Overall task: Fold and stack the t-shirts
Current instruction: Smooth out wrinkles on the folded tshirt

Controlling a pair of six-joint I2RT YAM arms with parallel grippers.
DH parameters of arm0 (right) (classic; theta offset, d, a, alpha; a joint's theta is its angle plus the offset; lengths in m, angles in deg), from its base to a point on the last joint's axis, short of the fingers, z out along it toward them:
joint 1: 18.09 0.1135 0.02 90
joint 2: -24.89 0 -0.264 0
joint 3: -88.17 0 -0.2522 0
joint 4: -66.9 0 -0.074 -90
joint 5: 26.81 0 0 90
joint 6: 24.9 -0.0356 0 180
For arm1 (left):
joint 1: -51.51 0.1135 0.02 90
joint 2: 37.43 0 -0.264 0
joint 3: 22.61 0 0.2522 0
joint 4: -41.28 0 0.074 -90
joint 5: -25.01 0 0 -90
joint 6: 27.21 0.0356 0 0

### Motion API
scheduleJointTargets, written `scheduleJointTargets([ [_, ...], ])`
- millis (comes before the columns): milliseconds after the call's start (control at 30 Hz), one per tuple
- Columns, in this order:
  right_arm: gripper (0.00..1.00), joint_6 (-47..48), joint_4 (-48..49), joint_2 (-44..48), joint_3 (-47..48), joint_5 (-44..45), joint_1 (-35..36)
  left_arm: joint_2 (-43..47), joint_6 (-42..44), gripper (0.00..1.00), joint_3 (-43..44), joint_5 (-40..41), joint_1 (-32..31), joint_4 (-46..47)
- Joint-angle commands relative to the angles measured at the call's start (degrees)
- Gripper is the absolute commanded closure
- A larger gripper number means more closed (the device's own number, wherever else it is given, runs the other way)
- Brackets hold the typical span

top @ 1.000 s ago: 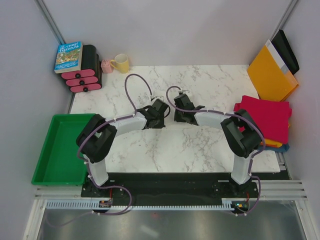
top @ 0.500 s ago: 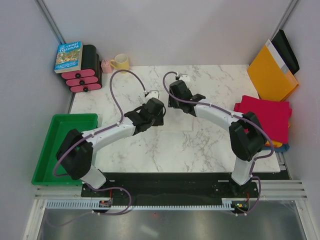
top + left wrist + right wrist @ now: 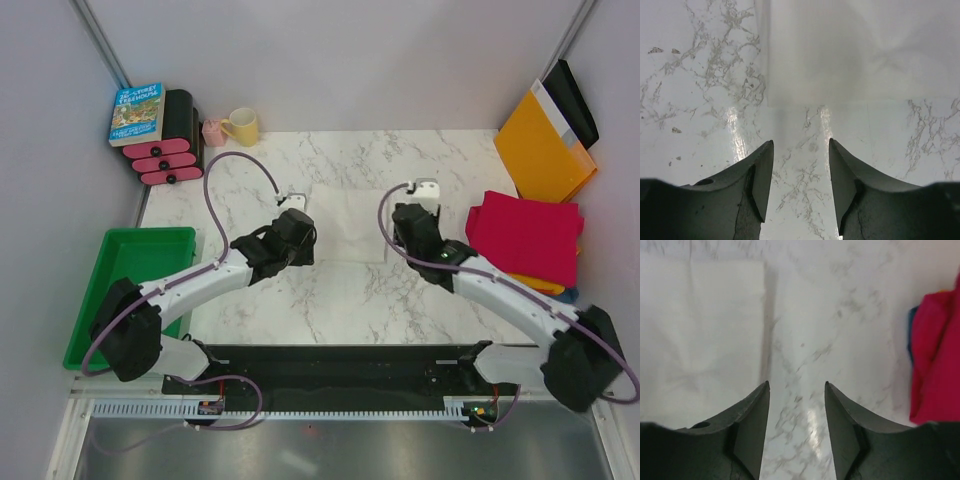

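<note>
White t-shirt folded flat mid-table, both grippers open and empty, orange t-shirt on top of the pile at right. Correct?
Not quite: the top external view shows the crimson red t-shirt on top, the orange t-shirt only peeking out beneath. The white t-shirt is folded flat, left gripper and right gripper open and empty.

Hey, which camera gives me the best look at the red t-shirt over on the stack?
Top external: the folded red t-shirt shows nearly whole there, with its outline and creases clear. The right wrist view catches only a cropped strip of it at the picture's right border; the left wrist view does not show it.
</note>
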Motion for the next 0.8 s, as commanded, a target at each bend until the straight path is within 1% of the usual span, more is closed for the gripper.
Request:
scheduleJointTargets([
  [0,0.41,12.8,23.7,17.2,-11.8,20.7,-2.4,2.2,1.2,0.47,1.8,-3.1,0.0,-0.8],
  [33,0.39,21.8,32.7,22.8,-16.1,20.8,-3.7,2.7,0.8,0.47,1.7,-3.3,-0.3,-1.2],
  [67,0.35,26.6,49.0,24.9,-24.3,17.7,-5.2,3.4,0.0,0.47,1.4,-3.4,-0.4,-1.4],
  [100,0.31,29.4,53.8,25.9,-27.0,16.7,-8.1,4.7,-0.4,0.47,0.8,-3.3,-0.7,-1.4],
  [133,0.02,32.8,55.3,24.7,-28.1,15.9,-9.3,5.4,-0.6,0.47,0.4,-3.0,-1.2,-1.7],
  [167,0.02,33.2,50.1,22.7,-27.0,14.0,-11.2,6.2,-0.9,0.47,0.3,-2.6,-1.6,-1.8],
  [200,0.02,32.4,47.7,19.0,-26.1,13.5,-11.7,6.8,-1.1,0.47,-0.1,-2.6,-1.9,-2.2],
  [233,0.02,32.0,50.6,17.7,-29.5,13.3,-11.9,8.0,-1.3,0.47,-0.2,-3.2,-2.4,-2.3],
  [267,0.02,31.2,58.3,16.8,-31.3,11.3,-11.9,8.5,-1.2,0.47,-0.1,-3.9,-2.5,-2.9],
  [333,0.02,26.6,56.9,11.0,-30.5,11.6,-12.4,10.1,-0.7,0.47,0.1,-5.8,-2.8,-3.3],
  [367,0.02,24.7,57.9,7.2,-30.5,15.2,-12.4,10.5,-0.6,0.47,0.3,-6.3,-2.9,-3.9],
  [433,0.02,24.2,62.5,4.4,-32.5,15.6,-12.6,12.2,0.5,0.47,0.6,-6.8,-3.2,-4.6],
  [467,0.02,22.6,63.9,0.5,-32.6,17.3,-13.2,12.9,1.0,0.47,0.4,-6.7,-3.3,-4.9],
  [500,0.02,22.7,66.1,-1.8,-32.7,21.5,-13.4,13.4,1.4,0.47,0.3,-6.4,-3.3,-5.0],
  [533,0.02,22.9,70.8,-4.0,-33.4,21.8,-13.9,14.6,1.9,0.47,0.3,-5.8,-3.3,-5.1],
  [567,0.02,22.8,72.7,-7.3,-33.8,21.7,-14.2,14.9,2.1,0.47,0.0,-5.7,-3.3,-5.1],
  [600,0.02,22.7,73.5,-8.7,-33.5,20.3,-14.4,15.3,2.3,0.47,-0.1,-5.8,-3.3,-5.2],
  [633,0.02,24.3,77.2,-9.8,-33.4,18.9,-14.6,15.5,2.6,0.47,-0.2,-6.6,-3.3,-5.2],
  [667,0.02,26.1,78.6,-11.8,-33.4,17.9,-14.6,15.7,2.6,0.47,-0.3,-7.1,-3.3,-5.2],
  [700,0.02,26.7,78.9,-12.5,-33.8,14.4,-14.7,15.8,2.6,0.47,-0.4,-7.4,-3.3,-5.8],
  [733,0.02,27.4,82.0,-13.1,-34.3,13.4,-15.1,16.1,2.3,0.47,-0.5,-7.9,-3.3,-5.9],
  [767,0.02,27.4,82.4,-13.2,-34.6,13.0,-15.3,16.4,2.3,0.47,-1.0,-8.2,-3.3,-5.9],
])
